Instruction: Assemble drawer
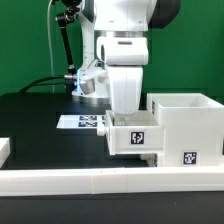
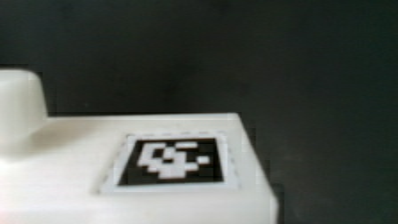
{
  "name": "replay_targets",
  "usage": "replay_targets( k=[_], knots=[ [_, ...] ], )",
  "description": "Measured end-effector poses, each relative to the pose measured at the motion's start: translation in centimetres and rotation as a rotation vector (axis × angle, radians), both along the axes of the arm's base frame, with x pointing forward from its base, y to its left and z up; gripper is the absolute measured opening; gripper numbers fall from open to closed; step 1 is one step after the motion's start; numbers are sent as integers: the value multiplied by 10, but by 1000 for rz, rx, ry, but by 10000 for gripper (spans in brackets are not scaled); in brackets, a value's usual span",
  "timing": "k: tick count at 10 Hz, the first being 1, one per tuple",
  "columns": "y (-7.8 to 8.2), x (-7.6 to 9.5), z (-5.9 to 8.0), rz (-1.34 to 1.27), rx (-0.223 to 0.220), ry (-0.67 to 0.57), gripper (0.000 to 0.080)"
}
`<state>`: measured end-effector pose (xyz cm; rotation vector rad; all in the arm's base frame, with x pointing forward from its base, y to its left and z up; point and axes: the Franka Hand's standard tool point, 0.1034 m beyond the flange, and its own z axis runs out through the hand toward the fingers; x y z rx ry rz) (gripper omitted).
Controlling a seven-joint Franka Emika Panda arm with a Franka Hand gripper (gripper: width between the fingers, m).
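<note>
A small white box tray (image 1: 135,135) with a black-and-white tag sticks out under my gripper (image 1: 124,113), just clear of the table, from the left side of the large white casing (image 1: 186,122) as the exterior view shows it. The gripper is shut on the tray's front wall, and that wall hides the fingertips. The wrist view shows the tray's tagged white face (image 2: 173,160) very close, with a rounded white knob (image 2: 18,105) beside it. No fingers show there. The second tray's front shows below the first, in the casing.
The long low white rail (image 1: 100,181) runs across the front. The marker board (image 1: 82,122) lies flat behind the tray. A white part (image 1: 3,150) pokes in at the exterior view's left edge. Black cables hang behind the arm.
</note>
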<state>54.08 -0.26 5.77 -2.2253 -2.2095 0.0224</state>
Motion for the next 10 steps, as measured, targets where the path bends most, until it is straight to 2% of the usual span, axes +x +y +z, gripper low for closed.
replay_targets(
  k=[5, 8, 9, 10],
  knots=[
    [15, 4, 0, 14, 4, 6, 42],
    [16, 5, -1, 1, 5, -1, 42],
    [16, 4, -1, 1, 5, 0, 231],
    [15, 4, 0, -15, 6, -5, 231]
  ],
)
